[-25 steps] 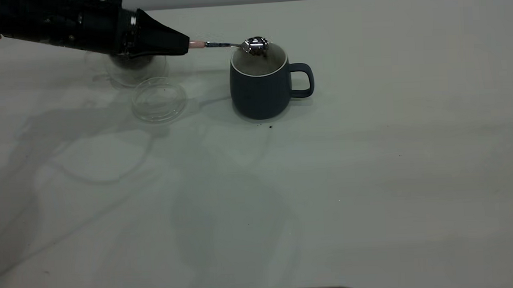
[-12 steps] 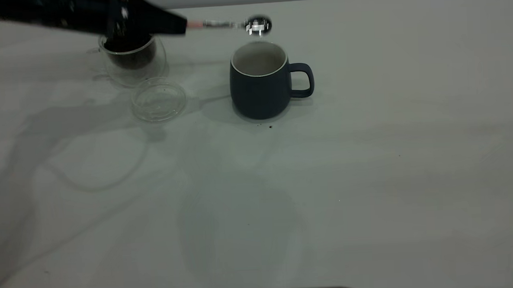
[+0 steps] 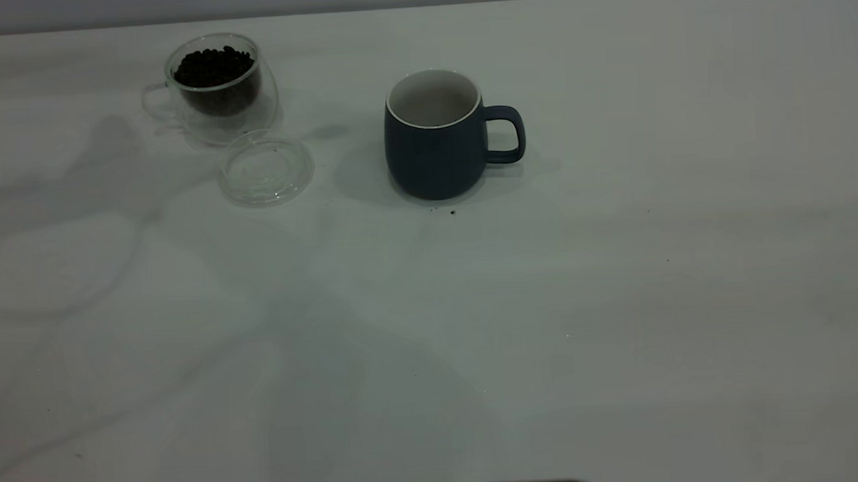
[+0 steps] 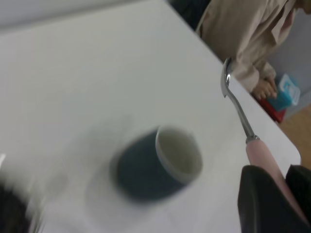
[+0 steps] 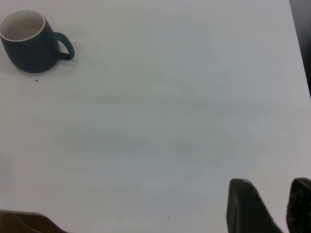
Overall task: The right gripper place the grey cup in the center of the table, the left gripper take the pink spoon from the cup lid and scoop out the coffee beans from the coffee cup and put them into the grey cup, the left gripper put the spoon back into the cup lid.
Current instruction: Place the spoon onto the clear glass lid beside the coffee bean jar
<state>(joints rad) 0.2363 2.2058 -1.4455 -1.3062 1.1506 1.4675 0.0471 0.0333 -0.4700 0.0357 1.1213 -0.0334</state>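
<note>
Your left gripper (image 4: 279, 194) is clamped on the pink spoon (image 4: 260, 150), raised above the grey cup (image 4: 160, 162), presumably clearing the rim. Return target, the cup lid (image 3: 265, 167), lies empty. The right gripper (image 5: 272, 206) sits parted, empty, well apart.

Dim, flat light, greenish-grey. Soft shadow on the table (image 3: 620, 298) left of the grey cup (image 3: 435, 136). Left wrist view motion-blurred, worst around the coffee cup; exterior view sharp.
</note>
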